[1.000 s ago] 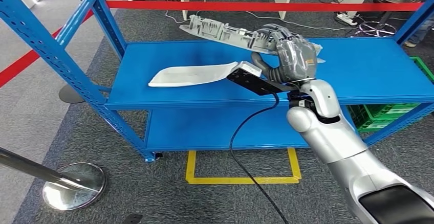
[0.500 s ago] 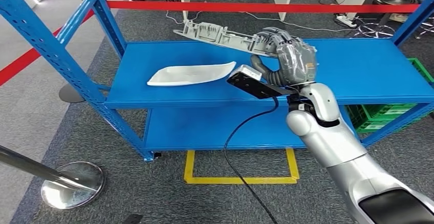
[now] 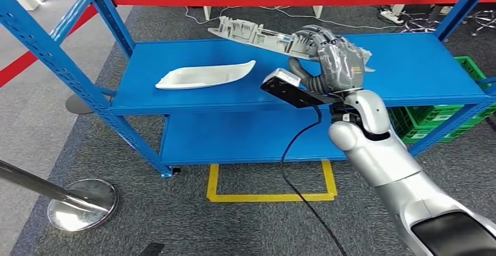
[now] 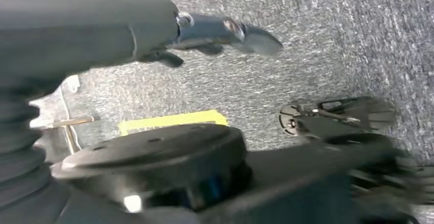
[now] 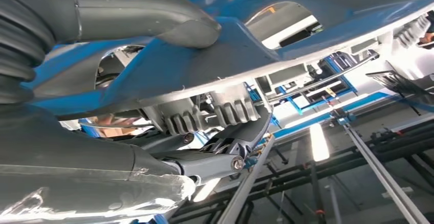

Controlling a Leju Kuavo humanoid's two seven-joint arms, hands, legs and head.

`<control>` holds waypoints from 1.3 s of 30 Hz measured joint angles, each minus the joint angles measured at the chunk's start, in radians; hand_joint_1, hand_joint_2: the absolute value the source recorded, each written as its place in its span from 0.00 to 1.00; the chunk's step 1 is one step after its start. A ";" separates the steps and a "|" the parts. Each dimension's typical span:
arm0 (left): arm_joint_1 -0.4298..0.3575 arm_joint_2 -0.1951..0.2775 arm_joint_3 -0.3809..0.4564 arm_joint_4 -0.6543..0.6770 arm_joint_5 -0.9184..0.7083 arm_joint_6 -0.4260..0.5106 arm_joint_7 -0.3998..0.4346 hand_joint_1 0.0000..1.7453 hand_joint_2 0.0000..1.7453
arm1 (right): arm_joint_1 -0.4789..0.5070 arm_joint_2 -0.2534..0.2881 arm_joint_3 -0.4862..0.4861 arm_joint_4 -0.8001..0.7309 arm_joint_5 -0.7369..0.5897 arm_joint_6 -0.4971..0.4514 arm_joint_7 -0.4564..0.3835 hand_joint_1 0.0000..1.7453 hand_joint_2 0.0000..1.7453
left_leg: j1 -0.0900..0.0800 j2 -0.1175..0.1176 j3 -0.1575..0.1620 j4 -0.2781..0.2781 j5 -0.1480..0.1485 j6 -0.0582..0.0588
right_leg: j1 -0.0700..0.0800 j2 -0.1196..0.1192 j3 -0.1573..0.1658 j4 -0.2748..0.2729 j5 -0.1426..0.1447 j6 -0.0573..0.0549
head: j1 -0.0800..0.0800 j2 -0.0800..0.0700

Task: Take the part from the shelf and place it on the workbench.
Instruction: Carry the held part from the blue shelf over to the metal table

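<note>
My right hand (image 3: 338,63) grips one end of a long grey ribbed plastic part (image 3: 251,34) and holds it tilted above the top board of the blue shelf (image 3: 409,63). In the right wrist view the part (image 5: 307,35) lies clamped between the thumb (image 5: 153,14) and the darker fingers (image 5: 220,157). A second, white curved part (image 3: 205,75) lies flat on the same board, left of the hand. My left hand (image 4: 225,32) hangs over grey carpet, its fingers stretched out with nothing in them.
Blue uprights (image 3: 52,45) frame the shelf. Red barrier tape (image 3: 263,0) runs behind it. A green crate (image 3: 433,121) stands at the lower right. A chrome stanchion base (image 3: 82,203) and a yellow floor marking (image 3: 269,196) lie in front. A black cable (image 3: 292,168) hangs from my right wrist.
The whole picture has shifted a little, so the camera moved. My right hand keeps its hold on the grey part above the shelf; the white part has not moved on the board.
</note>
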 joint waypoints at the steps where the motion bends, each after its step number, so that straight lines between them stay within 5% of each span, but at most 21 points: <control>1: -0.001 0.000 0.000 0.000 0.000 0.000 0.000 0.00 1.00 | -0.005 0.000 0.000 0.001 -0.001 0.000 0.000 1.00 1.00 | -0.003 -0.001 0.020 -0.040 0.006 0.002 | 0.000 0.000 -0.006 -0.001 0.008 0.005 | 0.000 0.000; 5: 0.004 0.001 0.001 0.000 0.000 0.000 0.003 0.00 1.00 | -0.011 0.000 0.002 0.013 -0.003 0.001 -0.002 1.00 1.00 | -0.010 -0.002 0.009 -0.074 0.033 0.022 | -0.008 -0.002 -0.023 -0.008 0.022 0.030 | 0.001 0.000; 7: 0.007 0.002 0.003 0.000 0.000 0.000 0.005 0.00 1.00 | -0.011 0.000 0.001 0.020 -0.006 0.001 -0.002 1.00 1.00 | -0.008 0.000 -0.006 -0.078 0.052 0.034 | -0.008 -0.003 -0.045 0.057 -0.049 0.035 | 0.003 0.000; 9: 0.006 0.002 0.006 0.000 0.000 0.000 0.006 0.00 1.00 | -0.011 0.000 0.001 0.025 -0.007 0.001 -0.002 1.00 1.00 | -0.009 0.000 -0.025 -0.078 0.070 0.041 | -0.006 -0.003 -0.075 0.188 -0.140 0.039 | 0.004 0.000; 11: 0.006 0.001 0.009 0.000 0.000 0.000 0.006 0.00 1.00 | -0.011 0.000 0.001 0.029 -0.008 0.001 -0.002 1.00 1.00 | -0.010 0.000 -0.047 -0.077 0.088 0.042 | -0.004 -0.003 -0.075 0.269 -0.165 0.041 | 0.004 0.000; 13: 0.006 0.001 0.010 0.000 0.000 -0.001 0.006 0.00 1.00 | -0.013 0.000 0.001 0.031 -0.009 0.001 -0.002 1.00 1.00 | -0.010 0.000 -0.068 -0.076 0.105 0.039 | -0.004 -0.003 -0.009 0.214 -0.123 0.039 | 0.004 0.000; 16: 0.006 0.000 0.011 0.000 0.000 -0.001 0.005 0.00 1.00 | -0.024 0.001 0.001 0.031 -0.010 0.001 -0.002 1.00 1.00 | -0.012 -0.002 -0.089 -0.074 0.130 0.027 | 0.000 -0.003 0.125 0.022 -0.112 0.029 | 0.003 0.000; 18: 0.006 0.000 0.011 0.000 0.000 -0.001 0.004 0.00 1.00 | -0.027 0.002 0.001 0.030 -0.010 0.001 -0.003 1.00 1.00 | -0.011 -0.002 -0.096 -0.076 0.147 0.016 | 0.006 -0.001 0.144 -0.018 -0.118 0.019 | 0.004 0.000; 20: 0.006 0.001 0.012 0.000 0.001 -0.001 0.004 0.00 1.00 | -0.028 0.002 0.001 0.031 -0.010 0.001 -0.003 1.00 1.00 | -0.010 -0.001 -0.105 -0.074 0.148 0.004 | 0.004 -0.003 0.130 -0.017 -0.102 0.007 | 0.006 0.000; 21: 0.006 0.001 0.013 0.000 0.001 -0.001 0.004 0.00 1.00 | -0.029 0.002 0.001 0.031 -0.010 0.001 -0.003 1.00 1.00 | -0.010 -0.001 -0.113 -0.057 0.124 -0.003 | 0.002 -0.004 0.121 -0.019 -0.092 -0.001 | 0.004 0.000; 25: 0.001 0.002 0.014 0.000 0.001 -0.001 0.002 0.00 1.00 | -0.032 0.003 0.001 0.031 -0.010 0.001 -0.002 1.00 1.00 | -0.004 0.000 -0.169 0.162 -0.044 -0.022 | -0.001 -0.007 0.069 -0.020 -0.046 -0.012 | -0.001 0.000; 27: -0.001 0.002 0.014 0.000 0.000 -0.002 0.002 0.00 1.00 | -0.032 0.003 0.001 0.031 -0.010 0.001 -0.002 1.00 1.00 | -0.002 0.000 -0.155 0.209 -0.030 -0.024 | -0.001 -0.006 0.039 -0.019 -0.022 -0.010 | -0.001 0.000; 29: -0.001 0.002 0.014 0.000 0.000 -0.002 0.002 0.00 1.00 | -0.033 0.003 0.001 0.031 -0.010 0.001 -0.002 1.00 1.00 | 0.003 0.000 -0.085 0.143 0.018 -0.025 | -0.001 -0.005 0.011 -0.018 0.001 -0.004 | -0.001 0.000; 31: -0.002 0.001 0.014 0.000 -0.001 -0.002 0.003 0.00 1.00 | -0.035 0.003 -0.001 0.030 -0.010 0.001 -0.002 1.00 1.00 | 0.005 -0.002 0.010 0.011 0.014 -0.021 | 0.000 -0.005 -0.012 -0.016 0.023 0.007 | 0.000 0.000; 32: -0.003 0.000 0.014 0.000 -0.001 -0.002 0.003 0.00 1.00 | -0.035 0.003 -0.001 0.029 -0.010 0.001 -0.002 1.00 1.00 | 0.003 -0.004 0.039 -0.039 0.003 -0.014 | -0.001 -0.005 -0.020 -0.018 0.036 0.012 | 0.000 0.000; 34: 0.000 0.000 0.014 0.000 -0.001 -0.002 0.003 0.00 1.00 | -0.031 0.003 -0.001 0.031 -0.010 0.001 -0.002 1.00 1.00 | -0.007 -0.006 0.046 -0.079 0.003 0.006 | -0.007 -0.006 -0.031 -0.030 0.064 0.025 | 0.001 0.000; 36: 0.006 0.002 0.014 0.000 -0.001 -0.003 0.003 0.00 1.00 | -0.022 0.002 -0.001 0.032 -0.012 0.001 -0.002 1.00 1.00 | -0.010 -0.004 0.029 -0.081 0.027 0.024 | -0.013 -0.006 -0.043 -0.022 0.045 0.034 | 0.002 0.000; 39: 0.009 0.002 0.015 0.000 -0.001 -0.004 0.003 0.00 1.00 | -0.020 0.001 -0.001 0.033 -0.019 0.003 0.000 1.00 1.00 | -0.010 -0.001 -0.005 -0.083 0.061 0.041 | -0.010 -0.006 -0.080 0.137 -0.101 0.038 | 0.006 0.000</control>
